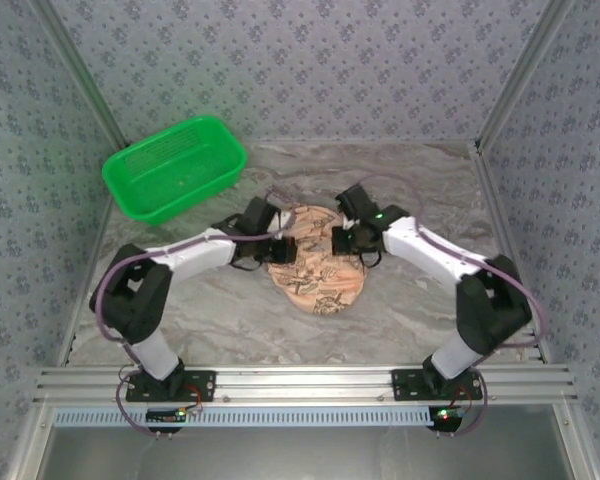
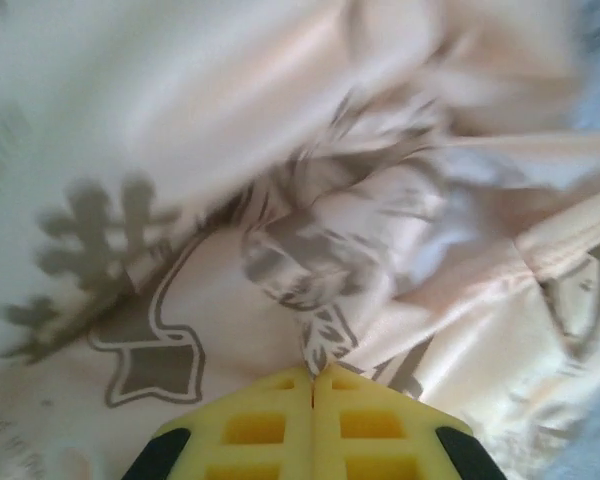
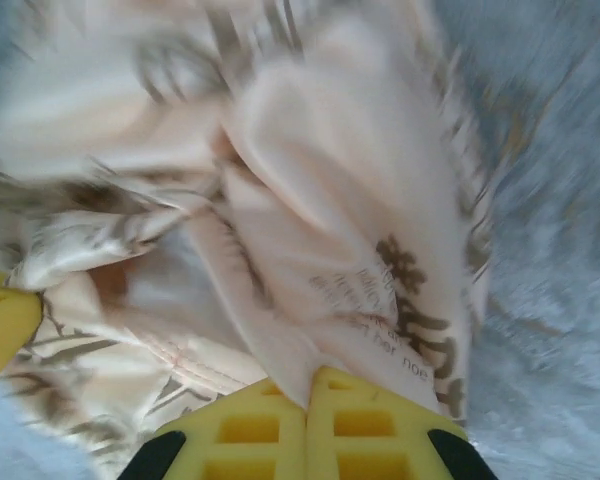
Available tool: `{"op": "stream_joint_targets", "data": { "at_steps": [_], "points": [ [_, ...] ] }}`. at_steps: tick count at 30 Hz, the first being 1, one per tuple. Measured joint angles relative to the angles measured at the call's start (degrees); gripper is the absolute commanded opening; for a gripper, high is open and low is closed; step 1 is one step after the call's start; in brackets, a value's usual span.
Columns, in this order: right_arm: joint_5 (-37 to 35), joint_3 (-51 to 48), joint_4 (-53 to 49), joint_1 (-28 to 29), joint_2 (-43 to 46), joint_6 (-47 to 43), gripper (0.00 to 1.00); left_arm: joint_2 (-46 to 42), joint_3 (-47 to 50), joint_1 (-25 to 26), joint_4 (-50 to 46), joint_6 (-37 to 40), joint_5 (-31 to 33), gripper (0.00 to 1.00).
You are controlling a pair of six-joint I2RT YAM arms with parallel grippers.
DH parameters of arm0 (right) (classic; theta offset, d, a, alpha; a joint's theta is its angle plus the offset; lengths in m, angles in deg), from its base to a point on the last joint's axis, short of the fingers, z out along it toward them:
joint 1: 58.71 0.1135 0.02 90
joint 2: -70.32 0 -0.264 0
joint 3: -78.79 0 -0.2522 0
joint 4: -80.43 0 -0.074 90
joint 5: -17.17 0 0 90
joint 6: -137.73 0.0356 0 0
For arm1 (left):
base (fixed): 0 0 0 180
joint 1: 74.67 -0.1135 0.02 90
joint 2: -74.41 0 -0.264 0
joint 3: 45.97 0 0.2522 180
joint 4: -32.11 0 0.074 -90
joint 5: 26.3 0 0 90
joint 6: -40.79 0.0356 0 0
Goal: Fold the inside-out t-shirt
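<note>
The t-shirt (image 1: pixel 320 278) lies bunched in a rumpled heap at the middle of the marbled worktop (image 1: pixel 410 315), its tan printed side showing. In the left wrist view the cloth (image 2: pixel 230 130) is creased, with dark prints across it. The left pincer (image 1: pixel 282 250) sits at the heap's left edge, its yellow fingers (image 2: pixel 270 425) pressed together on a fold. The right pincer (image 1: pixel 346 242) is at the far right edge, likewise nipping cloth (image 3: pixel 330 170) between its closed fingers (image 3: pixel 365 425). A green basket (image 1: pixel 175 167) stands at the far left.
</note>
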Motion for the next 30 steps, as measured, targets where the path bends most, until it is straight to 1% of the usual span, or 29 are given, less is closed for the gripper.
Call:
{"op": "stream_joint_targets", "data": {
  "at_steps": [3,4,5,6,7,8,10,12,13,15,17,19,23,26,30],
  "points": [
    [2.4,-0.1,0.6,-3.6,10.1,-1.6,0.00,-8.2,-0.5,-5.4,1.8,-0.3,-4.3,0.00],
    [3.3,-1.5,1.8,-4.3,13.9,-2.3,0.04,-11.3,-0.1,-6.7,3.4,-0.7,-4.9,0.03],
    [4.0,-3.4,2.7,-4.5,16.7,-2.6,0.09,-14.0,1.0,-7.4,5.1,-1.3,-5.1,0.18],
    [5.1,-6.4,3.7,-4.6,19.1,-3.1,0.22,-16.7,3.3,-7.8,7.3,-2.1,-5.2,0.35],
    [6.5,-9.7,4.3,-4.4,21.1,-3.8,0.35,-18.2,6.0,-7.6,9.6,-3.3,-5.5,0.45],
    [8.0,-12.2,4.5,-3.7,21.4,-4.4,0.40,-18.8,8.8,-7.2,11.2,-4.5,-6.1,0.48],
    [10.7,-16.8,4.2,-0.7,18.7,-6.0,0.43,-18.0,14.9,-6.3,14.3,-7.3,-7.9,0.50],
    [11.5,-18.6,2.0,1.4,15.0,-6.7,0.48,-13.9,18.9,-5.4,14.5,-8.9,-8.8,0.51],
    [11.5,-18.8,0.3,1.6,14.3,-6.9,0.50,-12.6,20.8,-4.9,13.3,-9.3,-8.7,0.51],
    [11.1,-17.7,-2.4,0.3,14.9,-6.9,0.53,-12.8,22.3,-4.0,9.6,-9.2,-8.0,0.51],
    [10.3,-15.0,-3.5,-1.6,15.3,-6.8,0.55,-14.1,21.1,-2.5,6.8,-8.2,-7.0,0.52],
    [9.5,-11.6,-3.5,-2.8,15.1,-6.7,0.55,-15.1,17.3,-1.0,4.2,-7.1,-6.0,0.52],
    [8.5,-8.0,-1.9,-2.0,12.4,-4.8,0.55,-15.1,10.0,1.7,2.9,-5.7,-3.3,0.52],
    [6.0,-8.6,-0.2,2.1,9.4,-3.3,0.53,-15.1,7.6,4.0,2.3,-5.2,-0.8,0.52],
    [0.2,-11.4,0.8,8.6,7.5,-1.3,0.50,-14.6,7.1,6.4,0.2,-5.2,3.0,0.50]
  ]
}}
